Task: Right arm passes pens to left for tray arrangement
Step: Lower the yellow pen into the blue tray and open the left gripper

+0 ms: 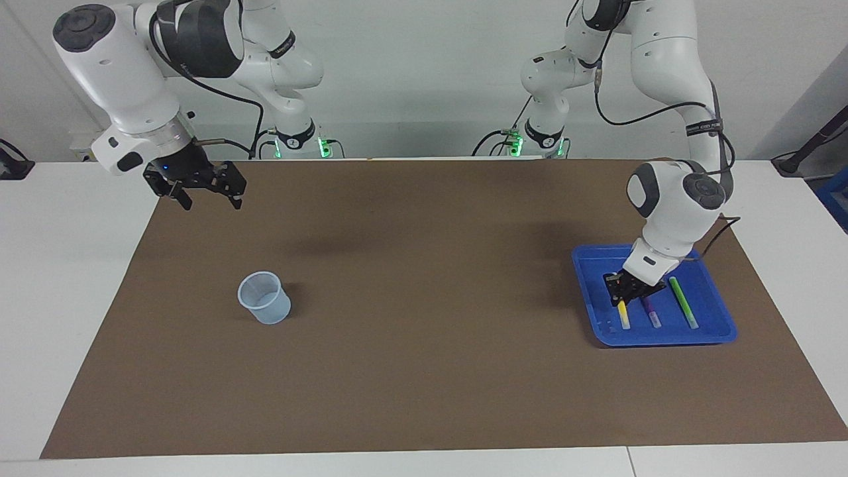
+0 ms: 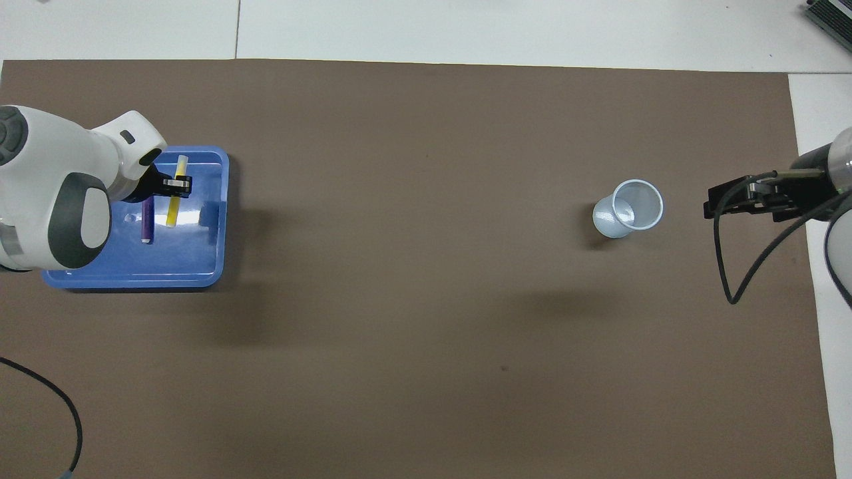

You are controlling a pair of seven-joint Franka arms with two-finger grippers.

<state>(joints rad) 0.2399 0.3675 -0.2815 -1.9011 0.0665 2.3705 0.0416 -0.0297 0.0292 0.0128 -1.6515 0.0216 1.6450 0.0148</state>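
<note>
Left claw [image 1: 625, 291] low inside the blue tray [image 1: 719, 334], pinching the yellow pen [image 1: 623, 315] near its upper end, whitish end pointing away from the robots and close to or touching the tray floor, contact impossible to confirm. Purple pen [image 1: 650, 311] flat in the tray just beside the yellow one, green pen [image 1: 683, 303] flat beside that, nearer the left arm's end of the counter; all three roughly parallel. Tray on the brown mat [image 1: 424, 371] at the left arm's end. Right claw [image 1: 207, 198] spread wide and empty, waiting in the air over the mat's edge at the right arm's end. Translucent pale-blue cup [image 1: 264, 298] upright on the mat, well apart from the tray.
</note>
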